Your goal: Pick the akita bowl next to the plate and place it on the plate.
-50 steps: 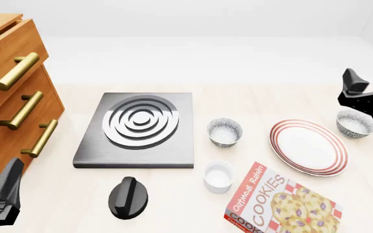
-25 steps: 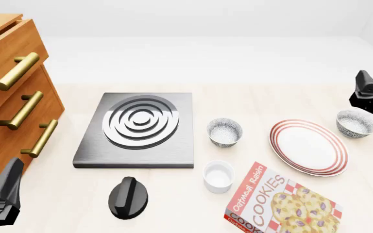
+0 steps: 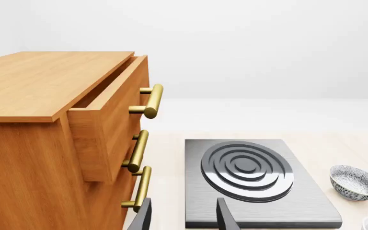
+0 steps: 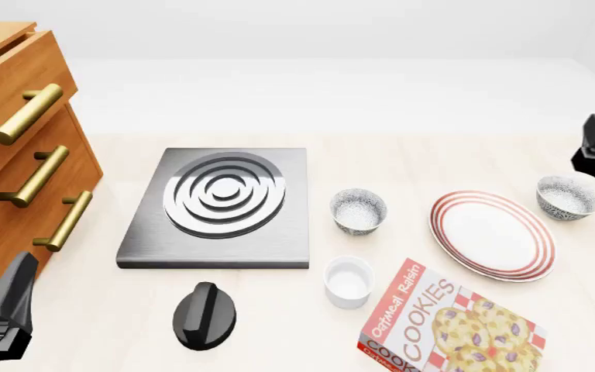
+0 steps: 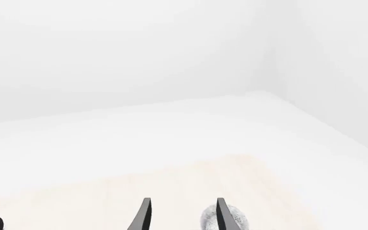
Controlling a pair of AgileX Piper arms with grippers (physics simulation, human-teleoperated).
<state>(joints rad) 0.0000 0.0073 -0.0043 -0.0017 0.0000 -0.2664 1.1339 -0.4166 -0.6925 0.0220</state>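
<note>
Plate [image 4: 492,234] lies flat on the tabletop [image 4: 401,159] toward the right, red rings on its rim, top bare. Two speckled bowls flank it: one bowl [image 4: 359,211] near its left side, a clear gap between them, and the other bowl [image 4: 567,197] just beside its far-right rim, close to the tabletop's right edge. Which one the task means cannot be told from position alone; both sit upright, off the plate. Right hand [image 5: 180,215] hovers at the right edge of the front view, beyond the right bowl, its fingers [image 5: 223,214] narrowly parted with nothing between them; the wrist view shows a bit of speckled bowl just past the fingertips. Left hand [image 3: 182,216] low at the near-left corner, fingers slightly apart, holding nothing, beside the wooden drawer cabinet [image 4: 13,155] with brass handles. Stove burner slab [image 4: 220,208] fills the middle-left, black knob [image 4: 204,314] in front of it. White cup [image 4: 349,281] sits near the left bowl, on the near side, just beside the cookie box [image 4: 448,325], whose corner comes close to the plate's near rim. Open tabletop behind the plate and bowls, to the far edge.
</note>
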